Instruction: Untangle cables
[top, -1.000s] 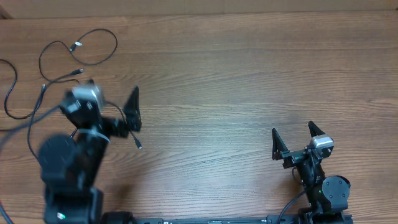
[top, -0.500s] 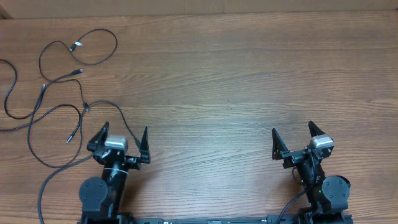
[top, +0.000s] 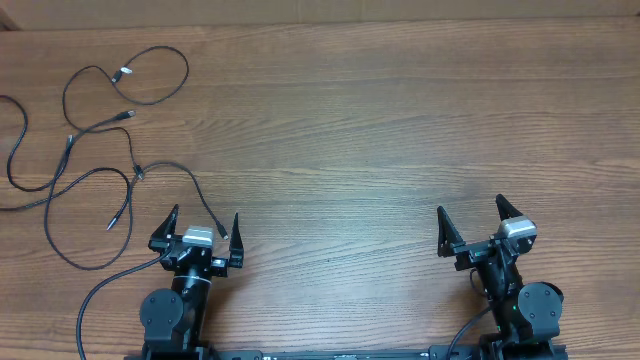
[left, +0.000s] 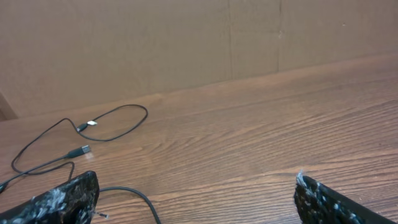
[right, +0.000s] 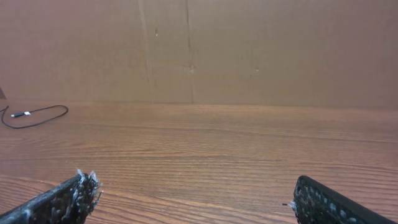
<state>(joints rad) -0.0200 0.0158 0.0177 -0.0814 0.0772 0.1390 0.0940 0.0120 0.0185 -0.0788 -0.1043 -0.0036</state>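
Observation:
Several thin black cables (top: 95, 150) lie spread in loose crossing loops on the wooden table's far left. One strand (top: 195, 190) runs down between my left gripper's fingers, its plug end by the right finger. The left wrist view shows a loop with a plug (left: 109, 121) and a strand (left: 140, 199) on the table between the fingers. My left gripper (top: 197, 222) is open and empty at the near left. My right gripper (top: 470, 215) is open and empty at the near right, far from the cables. One cable end (right: 31, 116) shows at the far left of the right wrist view.
A brown cardboard wall (left: 186, 43) stands along the table's far edge. A thicker black arm cable (top: 100, 295) curves beside the left arm's base. Bare wood (top: 400, 130) spans the middle and right of the table.
My left arm has pulled back from the cables to the near edge, its gripper open and empty. The cables lie still. The right arm has not moved.

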